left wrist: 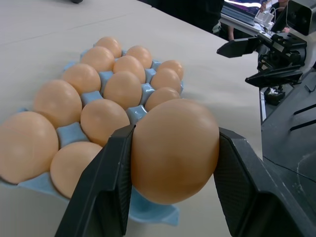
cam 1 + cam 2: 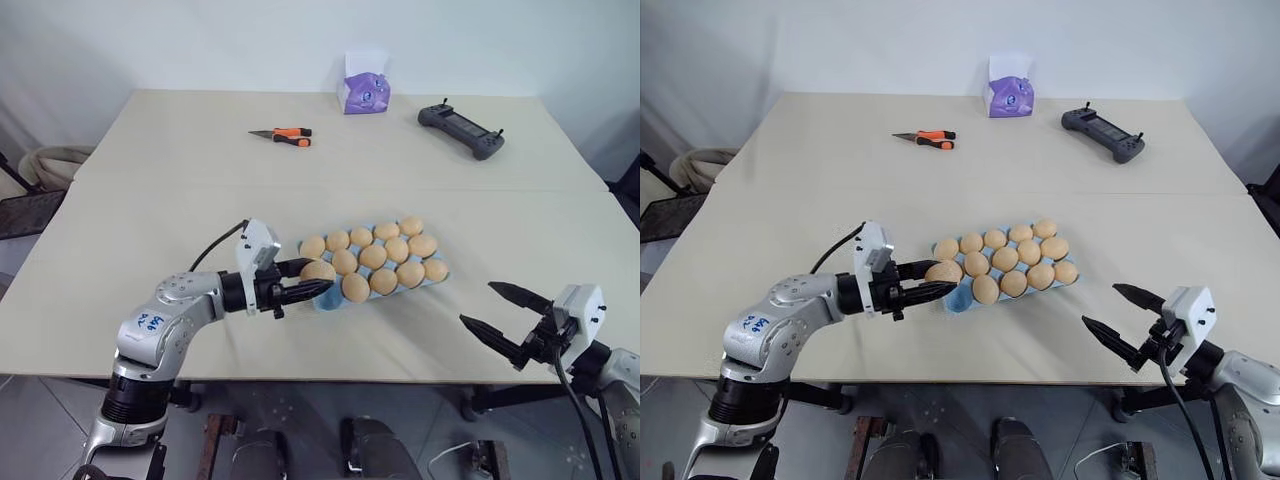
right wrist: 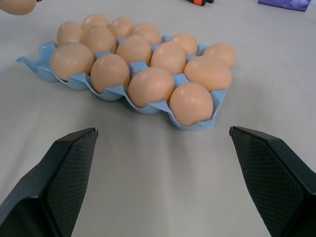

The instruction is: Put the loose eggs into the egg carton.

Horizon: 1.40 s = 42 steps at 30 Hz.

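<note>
The light blue egg carton (image 2: 326, 302) lies in the middle of the table with several pale orange eggs (image 2: 373, 257) in its cups. The cup at its near left corner shows bare blue. My left gripper (image 2: 320, 281) is shut on one loose egg (image 1: 175, 150) and holds it just above that corner, its black fingers (image 1: 106, 187) clamped on the egg's two sides. My right gripper (image 2: 478, 303) hangs open and empty near the table's front edge, to the right of the carton and apart from it, and its wrist view looks at the carton's (image 3: 195, 125) right end.
At the back of the table stand a purple-and-white tissue box (image 2: 364, 92), orange-handled pliers (image 2: 283, 135) and a black controller (image 2: 461, 130). A seam crosses the table behind the carton. The front edge runs just under both grippers.
</note>
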Each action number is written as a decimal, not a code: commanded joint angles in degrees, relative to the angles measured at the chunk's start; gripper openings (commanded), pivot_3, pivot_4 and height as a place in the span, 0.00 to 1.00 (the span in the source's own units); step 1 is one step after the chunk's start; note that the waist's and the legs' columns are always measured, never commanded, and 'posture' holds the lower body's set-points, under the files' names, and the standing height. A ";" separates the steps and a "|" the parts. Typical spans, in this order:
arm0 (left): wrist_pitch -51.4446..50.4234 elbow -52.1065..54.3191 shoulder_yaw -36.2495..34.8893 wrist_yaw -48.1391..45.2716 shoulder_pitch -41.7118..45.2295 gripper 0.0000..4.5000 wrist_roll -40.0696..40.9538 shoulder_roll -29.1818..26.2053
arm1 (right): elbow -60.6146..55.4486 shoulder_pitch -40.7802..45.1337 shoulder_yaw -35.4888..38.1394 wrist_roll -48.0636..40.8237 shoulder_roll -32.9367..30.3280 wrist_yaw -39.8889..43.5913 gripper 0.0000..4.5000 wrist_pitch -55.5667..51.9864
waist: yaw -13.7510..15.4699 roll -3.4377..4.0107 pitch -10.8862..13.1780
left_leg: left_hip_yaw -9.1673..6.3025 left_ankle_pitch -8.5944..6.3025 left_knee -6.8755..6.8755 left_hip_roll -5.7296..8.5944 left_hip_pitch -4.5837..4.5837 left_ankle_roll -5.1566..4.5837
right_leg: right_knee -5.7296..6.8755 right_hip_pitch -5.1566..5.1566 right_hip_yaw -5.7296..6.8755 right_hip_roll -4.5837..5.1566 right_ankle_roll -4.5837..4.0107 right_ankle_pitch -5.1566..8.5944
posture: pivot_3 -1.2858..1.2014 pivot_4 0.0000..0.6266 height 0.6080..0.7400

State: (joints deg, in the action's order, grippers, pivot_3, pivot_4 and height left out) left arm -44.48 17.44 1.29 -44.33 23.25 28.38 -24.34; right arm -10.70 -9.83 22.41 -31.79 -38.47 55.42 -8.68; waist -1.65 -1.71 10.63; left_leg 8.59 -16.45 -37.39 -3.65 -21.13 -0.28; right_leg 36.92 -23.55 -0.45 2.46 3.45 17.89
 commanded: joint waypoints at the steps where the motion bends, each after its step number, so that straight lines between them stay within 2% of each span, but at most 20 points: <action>1: 1.93 -0.90 1.20 1.14 0.99 0.50 -0.72 0.69 | 0.87 0.26 0.80 0.27 0.29 0.51 1.00 2.01 | 0.04 0.00 0.00 | -0.01 0.00 0.00 0.00 0.00 0.00 | 0.00 0.00 0.00 0.00 0.00 0.00 | 0.52 0.24 1.00; 8: 1.37 -1.61 3.94 0.60 1.24 0.50 -0.78 0.24 | 2.98 -0.70 1.18 0.63 0.85 1.44 1.00 4.50 | 0.05 0.00 0.00 | -0.01 0.00 0.06 0.02 -0.01 -0.01 | -0.07 0.00 0.00 0.01 0.00 0.00 | 0.52 0.24 1.00; 11: 1.54 -1.85 4.64 0.55 1.35 0.65 -1.12 -0.36 | 3.25 -1.46 1.42 0.63 1.04 1.67 1.00 5.32 | 0.05 0.00 0.00 | -0.03 0.00 0.11 0.01 -0.01 -0.01 | -0.09 0.00 0.02 0.01 -0.02 0.01 | 0.52 0.24 1.00; 16: 1.70 -2.09 4.67 0.73 1.82 0.99 -1.36 -0.80 | 3.09 -2.06 1.49 0.44 1.05 1.56 1.00 5.77 | 0.00 0.00 0.00 | -0.03 0.00 0.10 0.01 -0.01 0.00 | -0.08 0.00 0.01 0.01 -0.03 0.02 | 0.52 0.24 1.00; 25: -0.49 -1.41 -3.15 -2.65 2.81 0.99 5.83 -4.06 | 3.50 -1.40 1.69 0.24 0.41 1.92 1.00 5.88 | -0.02 0.00 0.00 | -0.05 0.00 0.15 -0.01 0.00 0.01 | -0.08 -0.02 0.04 0.02 -0.08 0.04 | 0.52 0.24 1.00; 28: 2.36 -3.38 -6.08 -5.02 3.39 0.99 6.50 -6.08 | 4.18 0.34 1.46 0.34 -0.53 2.41 1.00 5.45 | -0.03 0.00 0.00 | -0.05 0.00 0.16 -0.01 0.00 0.03 | -0.08 -0.02 0.06 0.02 -0.10 0.05 | 0.52 0.24 1.00; 31: 6.42 -5.99 -10.30 -11.08 2.76 0.99 7.88 -10.21 | 5.66 3.56 1.18 0.57 -2.11 3.03 1.00 4.62 | -0.27 0.00 0.01 | -0.02 0.00 0.14 0.01 0.01 0.03 | -0.08 -0.02 0.05 0.04 -0.10 0.05 | 0.52 0.24 1.00; 35: 11.29 -8.76 -12.25 -19.21 0.28 0.99 8.31 -15.02 | 8.70 7.07 0.35 1.34 -3.73 4.61 1.00 4.93 | -0.14 0.00 0.00 | -0.04 -0.01 0.24 -0.02 0.04 0.07 | -0.10 -0.05 0.11 0.03 -0.21 0.11 | 0.52 0.24 1.00; 37: 13.10 -10.99 -13.31 -24.91 -2.60 0.99 7.75 -19.35 | 10.71 10.06 -0.35 1.70 -4.77 5.63 1.00 4.88 | -0.26 0.02 0.01 | -0.05 -0.03 0.29 -0.04 0.01 0.10 | -0.16 -0.07 0.12 0.03 -0.23 0.13 | 0.52 0.24 1.00; 42: 18.52 -16.42 -15.29 -30.31 -5.51 0.99 6.49 -23.82 | 14.80 14.33 -1.16 2.50 -6.79 8.11 1.00 5.58 | -0.07 0.04 0.03 | -0.06 -0.08 0.35 -0.09 -0.11 0.12 | -0.33 -0.14 0.17 0.05 -0.26 0.15 | 0.52 0.24 1.00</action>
State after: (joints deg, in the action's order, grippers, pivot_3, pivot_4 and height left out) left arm -28.30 1.90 -11.78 -72.56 18.34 35.32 -46.38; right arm 3.39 3.60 20.38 -29.35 -43.58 62.28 -3.97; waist -1.72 -1.67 10.66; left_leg 8.52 -16.54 -37.04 -3.73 -21.24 -0.17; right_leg 36.57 -23.68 -0.27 2.53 3.18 18.04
